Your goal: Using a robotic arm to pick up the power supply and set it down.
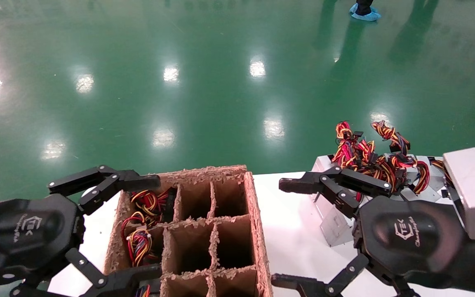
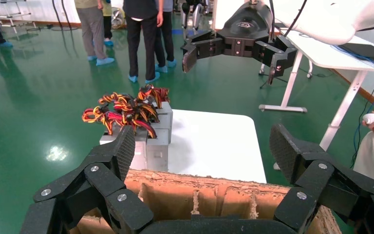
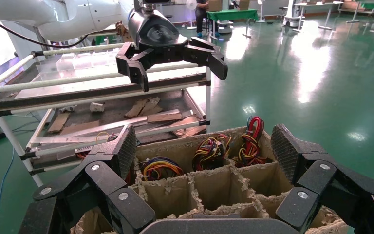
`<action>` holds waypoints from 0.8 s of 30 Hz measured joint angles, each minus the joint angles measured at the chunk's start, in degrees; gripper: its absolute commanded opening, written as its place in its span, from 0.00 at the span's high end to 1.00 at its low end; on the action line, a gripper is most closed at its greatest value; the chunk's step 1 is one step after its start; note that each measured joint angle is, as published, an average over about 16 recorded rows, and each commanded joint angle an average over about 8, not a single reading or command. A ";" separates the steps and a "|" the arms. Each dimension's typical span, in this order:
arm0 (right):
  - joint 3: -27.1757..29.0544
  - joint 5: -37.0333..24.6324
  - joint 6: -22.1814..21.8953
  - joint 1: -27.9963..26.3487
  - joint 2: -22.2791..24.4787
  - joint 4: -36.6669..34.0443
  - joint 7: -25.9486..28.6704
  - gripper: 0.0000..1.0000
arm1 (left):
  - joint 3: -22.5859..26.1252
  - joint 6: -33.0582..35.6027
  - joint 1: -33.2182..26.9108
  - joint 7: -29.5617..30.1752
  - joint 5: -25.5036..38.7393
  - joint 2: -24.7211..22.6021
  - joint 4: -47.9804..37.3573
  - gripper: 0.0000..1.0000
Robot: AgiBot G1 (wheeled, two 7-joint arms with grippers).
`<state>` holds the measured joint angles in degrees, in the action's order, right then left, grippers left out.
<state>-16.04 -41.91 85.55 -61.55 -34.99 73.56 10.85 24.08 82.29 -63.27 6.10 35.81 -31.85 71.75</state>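
Several silver-grey power supplies (image 1: 331, 225) with red, yellow and black wire bunches (image 1: 365, 156) stand together at the far right of the white table (image 1: 295, 206); the left wrist view shows them (image 2: 152, 141) beyond the carton. My right gripper (image 1: 278, 233) hangs open just left of them, holding nothing. My left gripper (image 1: 155, 227) is open over the left side of the brown divided carton (image 1: 258, 231). Wire bunches (image 1: 144, 206) fill the carton's left compartments (image 3: 209, 151). Both pairs of jaws (image 2: 202, 151) (image 3: 207, 151) stand wide apart and empty.
Green floor surrounds the table. The left wrist view shows people (image 2: 143, 34) standing beyond the table, another white table's legs (image 2: 287, 83) and my right gripper (image 2: 238, 46). The right wrist view shows a rack cart with cardboard scraps (image 3: 102, 97) behind the carton, and my left gripper (image 3: 170, 51).
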 measured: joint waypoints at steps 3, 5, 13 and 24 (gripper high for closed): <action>0.00 0.00 0.00 0.00 0.00 0.00 0.00 0.00 | 0.00 0.00 0.00 0.00 0.00 0.00 0.00 0.00; 0.00 0.00 0.00 0.00 0.00 0.00 0.00 0.00 | 0.00 0.00 0.00 0.00 0.00 0.00 0.00 0.00; 0.00 0.00 0.00 0.00 0.00 0.00 0.00 0.00 | 0.00 0.00 0.00 0.00 0.00 0.00 0.00 0.00; 0.00 0.00 0.00 0.00 0.00 0.00 0.00 0.00 | 0.00 0.00 0.00 0.00 0.00 0.00 0.00 0.00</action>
<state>-16.04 -41.91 85.55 -61.55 -34.99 73.56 10.85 24.08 82.29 -63.27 6.10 35.81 -31.85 71.75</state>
